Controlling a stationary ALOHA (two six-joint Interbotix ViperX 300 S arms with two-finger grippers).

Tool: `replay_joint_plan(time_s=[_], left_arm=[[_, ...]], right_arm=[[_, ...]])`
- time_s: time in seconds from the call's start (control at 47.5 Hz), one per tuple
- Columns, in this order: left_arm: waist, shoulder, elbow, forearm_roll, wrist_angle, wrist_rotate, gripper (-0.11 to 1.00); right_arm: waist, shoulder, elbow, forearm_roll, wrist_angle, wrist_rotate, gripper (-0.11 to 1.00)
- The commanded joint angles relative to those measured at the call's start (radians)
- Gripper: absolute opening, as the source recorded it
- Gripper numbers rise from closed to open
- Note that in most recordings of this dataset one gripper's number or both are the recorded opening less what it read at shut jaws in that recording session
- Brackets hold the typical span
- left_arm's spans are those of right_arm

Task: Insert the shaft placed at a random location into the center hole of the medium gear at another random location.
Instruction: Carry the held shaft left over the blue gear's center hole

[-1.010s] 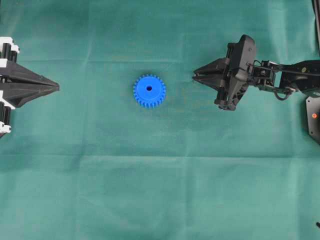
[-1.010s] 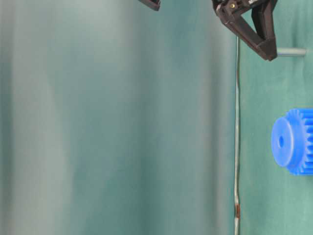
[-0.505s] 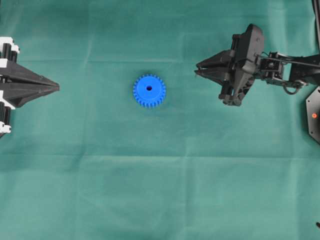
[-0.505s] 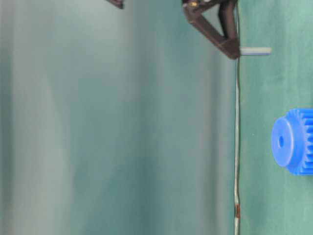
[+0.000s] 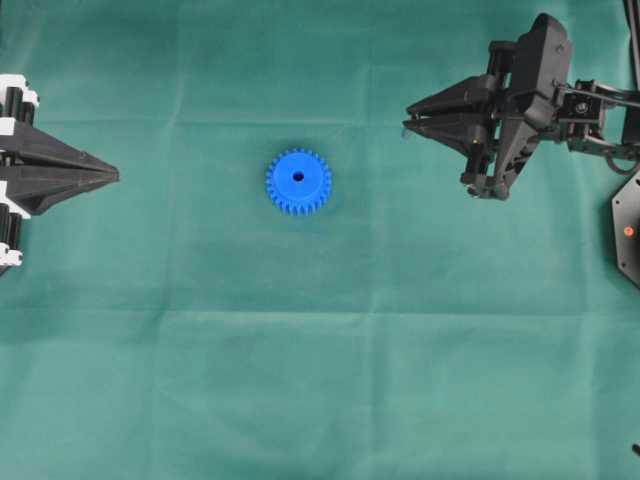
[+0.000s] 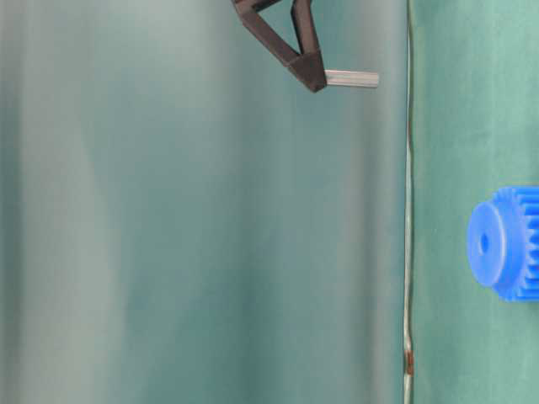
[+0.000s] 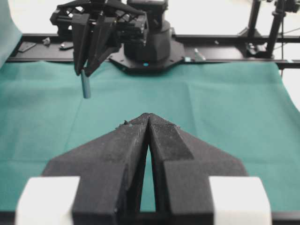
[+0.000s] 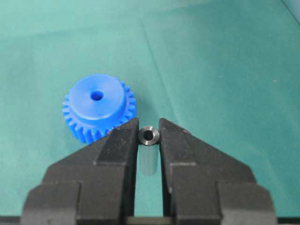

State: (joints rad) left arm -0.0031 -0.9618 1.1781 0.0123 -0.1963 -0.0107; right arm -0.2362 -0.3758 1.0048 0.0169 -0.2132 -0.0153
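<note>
The medium gear (image 5: 298, 181), bright blue, lies flat on the green cloth, and its center hole (image 5: 298, 177) faces up and is empty. It also shows in the table-level view (image 6: 505, 242) and in the right wrist view (image 8: 97, 112). My right gripper (image 5: 407, 117) hangs above the cloth to the right of the gear. It is shut on the shaft (image 8: 149, 136), a short silver pin held upright between the fingertips. The shaft (image 6: 351, 79) sticks out below the tips, off the cloth. My left gripper (image 5: 115, 176) rests shut and empty at the left edge.
Green cloth (image 5: 320, 380) covers the whole table. A black mount with a red dot (image 5: 628, 230) sits at the right edge. The right arm's black base (image 7: 145, 47) and a frame rail (image 7: 234, 37) stand along the far side in the left wrist view.
My right gripper has risen from the cloth with the shaft in it and drifted right and back, away from the gear. The left gripper and the gear have not moved.
</note>
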Motion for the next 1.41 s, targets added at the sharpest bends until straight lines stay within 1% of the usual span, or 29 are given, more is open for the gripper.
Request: replay_joint_plan(time_s=[0.0,0.295,0.652,0.968,1.199,1.389], left_arm=[[0.0,0.009,-0.017,0.002,-0.005,0.0,0.0],[-0.002,0.008,-0.017,0.003,-0.003,0.0,0.0],[0.0,0.009,-0.017,0.002,-0.002,0.0,0.0],[0.0,0.009,-0.017,0.002,0.0,0.0,0.0],[0.0,0.009,-0.017,0.002,0.0,0.0,0.0],[0.0,0.009,-0.017,0.003,0.0,0.0,0.0]], right_arm=[[0.002,-0.009,-0.023,0.003,0.002,-0.011,0.14],[0.008,0.009,-0.032,0.005,0.0,-0.009,0.14],[0.089,0.009,-0.031,0.006,-0.002,0.005,0.14],[0.094,0.025,-0.038,0.006,-0.003,0.005,0.14],[0.098,0.086,-0.086,0.006,-0.014,0.005,0.14],[0.104,0.175,-0.169,0.006,-0.02,0.005,0.14]])
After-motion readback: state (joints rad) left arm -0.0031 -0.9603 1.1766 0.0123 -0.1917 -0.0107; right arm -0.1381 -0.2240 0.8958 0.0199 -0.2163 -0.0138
